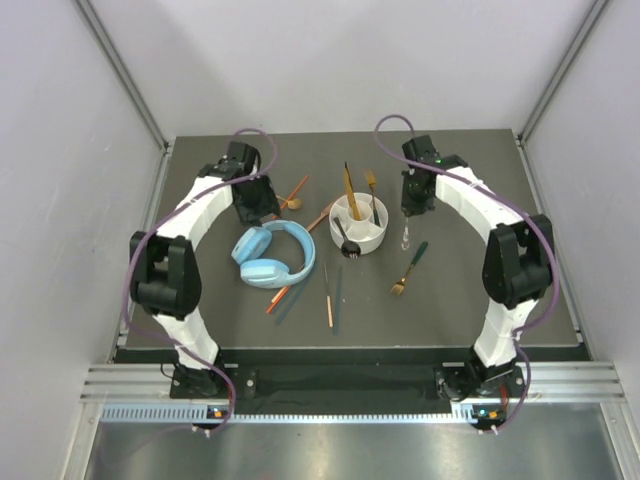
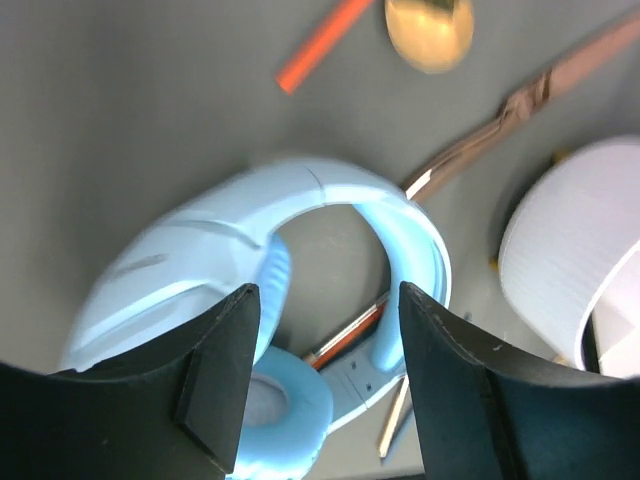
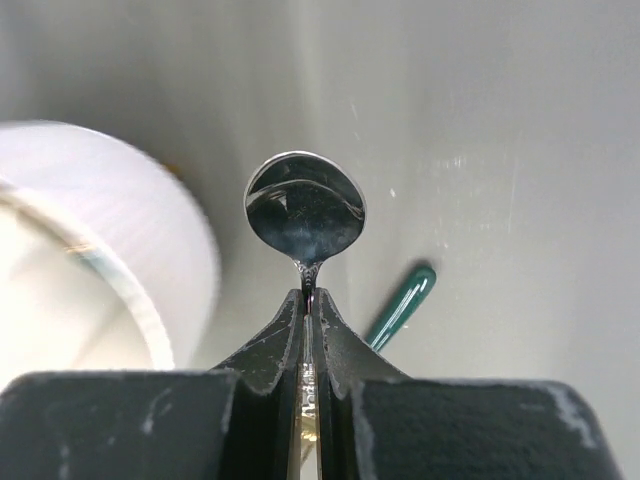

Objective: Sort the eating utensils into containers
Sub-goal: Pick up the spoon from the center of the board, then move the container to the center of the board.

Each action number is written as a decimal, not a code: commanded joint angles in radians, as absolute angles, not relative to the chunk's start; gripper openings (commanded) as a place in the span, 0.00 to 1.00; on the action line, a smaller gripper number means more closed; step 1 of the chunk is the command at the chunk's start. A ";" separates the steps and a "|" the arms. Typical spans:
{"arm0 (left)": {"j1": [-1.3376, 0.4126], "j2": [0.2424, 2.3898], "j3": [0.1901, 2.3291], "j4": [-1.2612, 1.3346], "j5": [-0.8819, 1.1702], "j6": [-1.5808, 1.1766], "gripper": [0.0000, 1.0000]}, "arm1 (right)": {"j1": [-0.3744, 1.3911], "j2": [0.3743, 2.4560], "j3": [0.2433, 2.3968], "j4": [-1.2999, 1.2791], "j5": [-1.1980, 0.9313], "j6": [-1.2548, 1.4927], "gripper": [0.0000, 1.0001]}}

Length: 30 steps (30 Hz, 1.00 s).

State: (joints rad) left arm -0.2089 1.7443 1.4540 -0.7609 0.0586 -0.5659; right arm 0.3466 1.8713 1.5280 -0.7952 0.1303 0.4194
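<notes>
The right gripper [image 3: 310, 300], clamped on a shiny silver metal spoon [image 3: 305, 208], holds it bowl-down just right of the round white divided holder [image 1: 368, 243]. Next, it likely needs carrying over 1 compartment. The left gripper [image 2: 325, 335] hovers left of the holder, fingers apart.

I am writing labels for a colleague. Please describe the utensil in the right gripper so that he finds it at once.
Find the round white holder in the middle of the scene. Just right of it, the right gripper is shut on a spoon. Unlike the gold, teal-handled fork lying nearby, it is shiny silver all over.
</notes>
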 commanded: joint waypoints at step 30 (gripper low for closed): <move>-0.445 2.040 1.690 -0.706 0.336 -0.534 0.61 | 0.348 1.523 1.686 -0.736 -0.035 0.379 0.00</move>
